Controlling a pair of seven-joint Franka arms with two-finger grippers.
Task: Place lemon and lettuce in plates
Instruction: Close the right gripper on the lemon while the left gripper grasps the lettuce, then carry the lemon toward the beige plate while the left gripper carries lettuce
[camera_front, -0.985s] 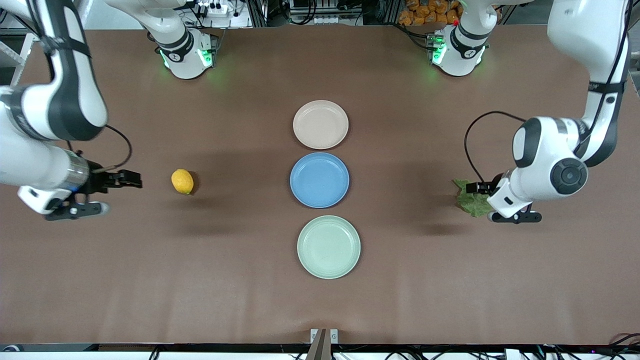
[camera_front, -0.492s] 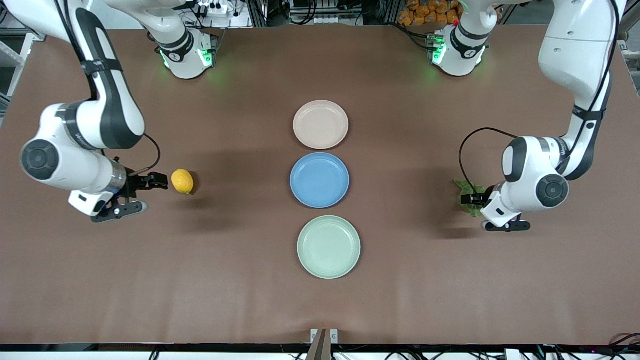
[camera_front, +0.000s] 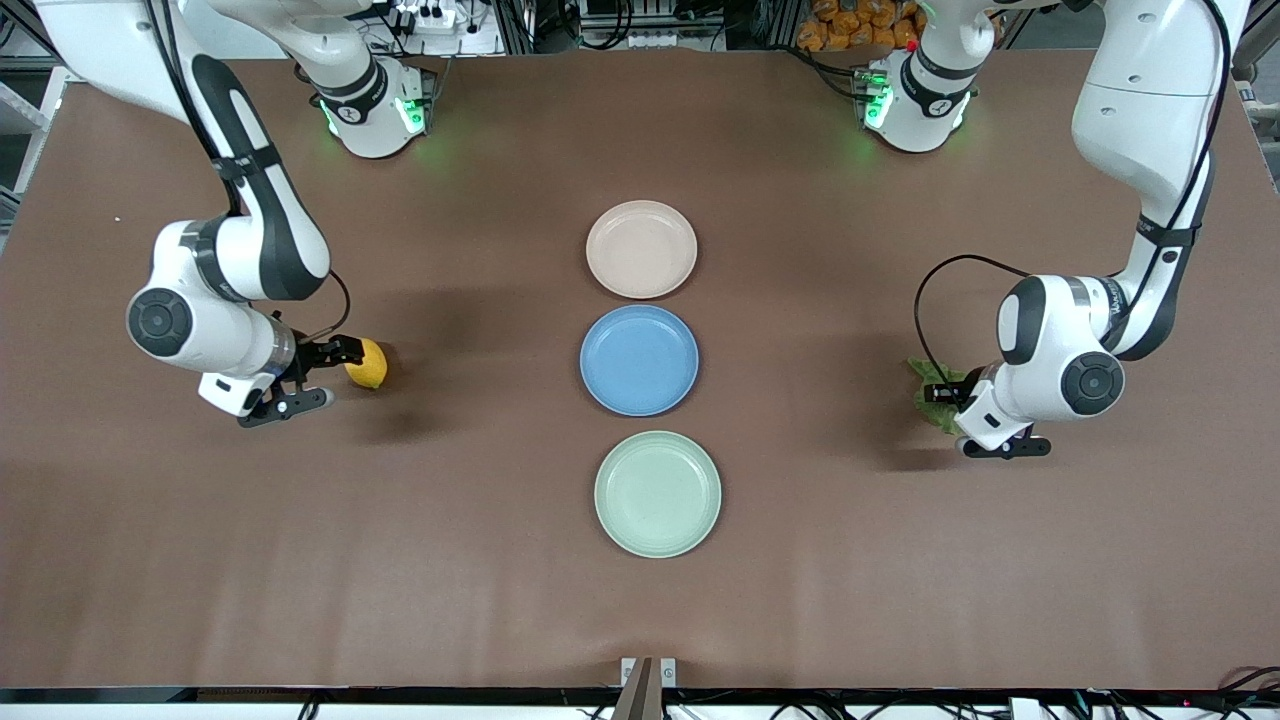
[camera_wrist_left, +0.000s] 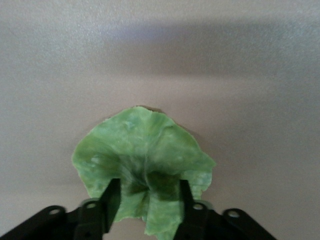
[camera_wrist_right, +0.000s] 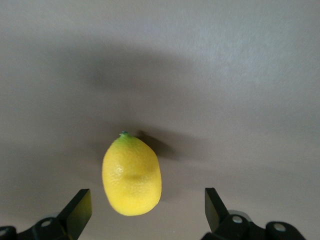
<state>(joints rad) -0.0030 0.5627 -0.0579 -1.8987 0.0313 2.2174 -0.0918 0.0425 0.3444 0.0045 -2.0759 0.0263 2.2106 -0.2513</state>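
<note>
Right gripper (camera_front: 335, 352) has been brought in from the table's edge to the lemon (camera_front: 367, 363); fingers are spread wide, the fruit not yet grasped. Lemon lies on the table (camera_front: 450, 600) toward the right arm's end, untouched.

Left gripper (camera_front: 942, 392) has been shifted only slightly, lower onto the lettuce (camera_front: 932, 398), which lies on the table toward the left arm's end. Fingers straddle the leaf's crumpled middle, apparently not yet clenched.

Both grasps are judged imminent.

Count: one lemon, one lettuce leaf, three plates — beige-pink plate (camera_front: 641, 249), blue plate (camera_front: 639, 360), mint plate (camera_front: 657, 493), all bare.
</note>
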